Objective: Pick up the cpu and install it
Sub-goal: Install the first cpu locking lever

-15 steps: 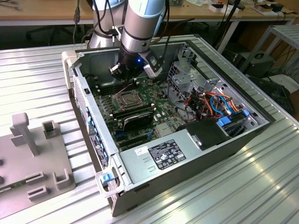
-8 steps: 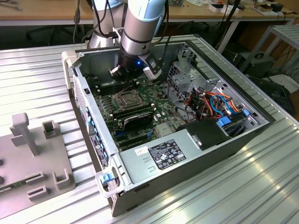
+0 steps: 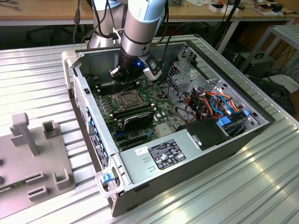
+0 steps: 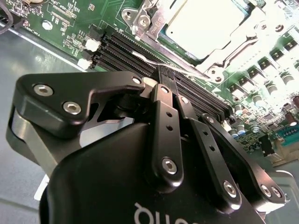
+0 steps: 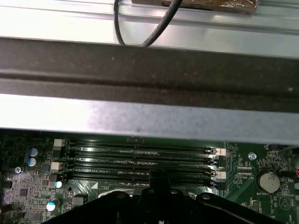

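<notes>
The cpu [image 4: 205,21], a flat square chip with a pale silver top, lies in the socket on the green motherboard [image 4: 70,23], with the metal socket frame [image 4: 140,21] around it. In the exterior view the cpu [image 3: 127,99] sits mid-board inside the open computer case. My gripper [image 4: 167,71] hangs just beside the socket, over the black memory slots [image 5: 140,161]. Its two black fingers are pressed together with nothing visible between them. A thin metal socket lever [image 4: 140,57] runs right past the fingertips. In the exterior view the gripper [image 3: 133,78] is just behind the socket.
The case's metal side wall [image 5: 140,116] stands close behind the memory slots. A black card [image 3: 135,120] and the power supply [image 3: 163,154] lie in front of the socket. Coloured cables [image 3: 210,100] and a drive cage fill the exterior view's right. A grey fixture [image 3: 32,154] stands outside the case.
</notes>
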You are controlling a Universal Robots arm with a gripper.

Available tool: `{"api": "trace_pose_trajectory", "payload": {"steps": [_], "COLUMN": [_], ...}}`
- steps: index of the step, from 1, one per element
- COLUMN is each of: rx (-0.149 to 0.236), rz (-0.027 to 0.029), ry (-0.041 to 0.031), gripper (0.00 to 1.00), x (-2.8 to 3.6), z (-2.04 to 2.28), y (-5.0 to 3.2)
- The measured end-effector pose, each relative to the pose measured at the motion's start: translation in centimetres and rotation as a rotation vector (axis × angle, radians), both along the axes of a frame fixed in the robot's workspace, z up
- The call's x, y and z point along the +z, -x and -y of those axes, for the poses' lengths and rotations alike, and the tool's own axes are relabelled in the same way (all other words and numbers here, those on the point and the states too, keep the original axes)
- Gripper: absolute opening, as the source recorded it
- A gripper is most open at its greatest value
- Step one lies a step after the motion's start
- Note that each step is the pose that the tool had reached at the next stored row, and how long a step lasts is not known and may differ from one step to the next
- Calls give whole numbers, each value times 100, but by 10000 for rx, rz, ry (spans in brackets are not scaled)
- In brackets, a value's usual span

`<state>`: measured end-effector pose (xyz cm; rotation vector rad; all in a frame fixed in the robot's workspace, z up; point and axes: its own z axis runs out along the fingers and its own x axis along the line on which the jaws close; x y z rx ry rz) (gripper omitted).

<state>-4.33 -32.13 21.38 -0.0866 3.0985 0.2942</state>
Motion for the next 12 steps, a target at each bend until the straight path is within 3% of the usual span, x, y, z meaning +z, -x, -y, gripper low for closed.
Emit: {"api": "trace_pose_trajectory", "payload": {"steps": [2, 4, 5, 12], "rx": [0, -1, -1, 0], "rz": [0, 2, 1, 0], "ry": [2, -1, -1, 0], "gripper": [11, 11, 11, 11], "x": [-3, -17, -18, -57], "z": [0, 0, 24, 27], "y": [-2, -67, -67, -68]}}
